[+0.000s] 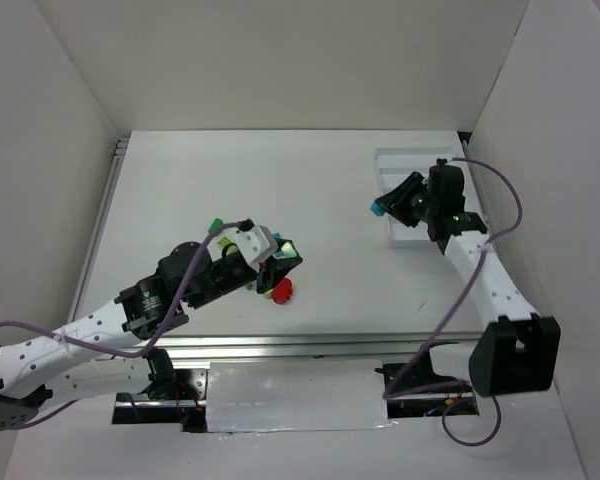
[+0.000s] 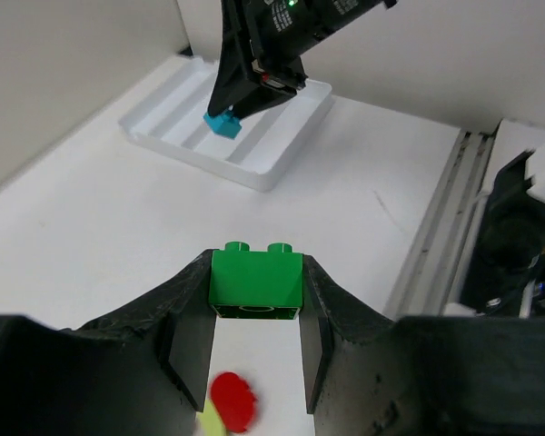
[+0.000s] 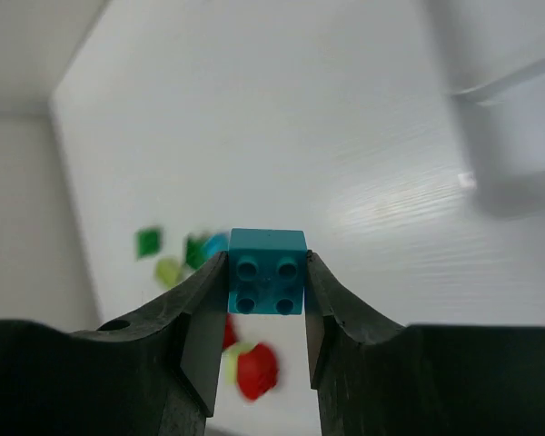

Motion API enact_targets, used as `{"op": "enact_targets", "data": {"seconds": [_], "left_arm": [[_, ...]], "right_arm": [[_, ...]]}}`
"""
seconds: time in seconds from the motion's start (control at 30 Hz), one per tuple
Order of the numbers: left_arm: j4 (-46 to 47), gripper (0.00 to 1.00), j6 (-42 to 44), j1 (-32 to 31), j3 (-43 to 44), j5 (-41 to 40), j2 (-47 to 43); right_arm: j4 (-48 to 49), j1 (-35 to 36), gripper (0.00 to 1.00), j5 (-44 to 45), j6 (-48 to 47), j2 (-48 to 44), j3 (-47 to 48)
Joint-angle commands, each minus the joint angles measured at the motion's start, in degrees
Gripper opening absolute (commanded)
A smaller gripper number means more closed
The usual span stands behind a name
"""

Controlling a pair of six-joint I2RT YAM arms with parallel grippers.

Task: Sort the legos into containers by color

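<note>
Green brick (image 2: 255, 283) clamped in left hand (image 2: 256, 272), held above bench (image 2: 118, 227) with a red piece (image 2: 233, 400) lying below. Cyan brick (image 3: 267, 271) pinched in right hand (image 3: 266, 277), just short of white tray (image 2: 271, 173).

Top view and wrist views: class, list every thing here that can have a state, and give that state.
Left claw, shut on small dark green studded plastic brick.
Right claw, shut on small cyan-blue studded plastic brick.
White ridged plastic tray, flat on table.
Red rounded plastic piece, loose on table.
</note>
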Motion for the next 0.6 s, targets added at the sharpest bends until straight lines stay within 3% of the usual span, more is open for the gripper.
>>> {"op": "enact_targets", "data": {"seconds": [0.0,0.17,0.37,0.57], "left_arm": [[-4.5,0.0,-10.1,0.0,6.2,-4.9,1.3],[-14.1,0.0,-18.9,0.0,8.9,-11.1,0.7],[-16.0,0.0,-21.7,0.1,5.0,-13.2,-5.1],[-17.4,0.0,-21.8,0.1,4.0,-13.4,-4.4]], "right_arm": [[-8.2,-2.7,0.0,21.1,-0.9,7.9,4.4],[-12.3,-3.8,0.0,36.6,-0.2,18.7,11.6],[-10.9,-7.2,0.0,37.9,-1.5,25.0,11.8],[-9.4,-8.8,0.03,37.5,-3.0,28.2,12.4]]}}
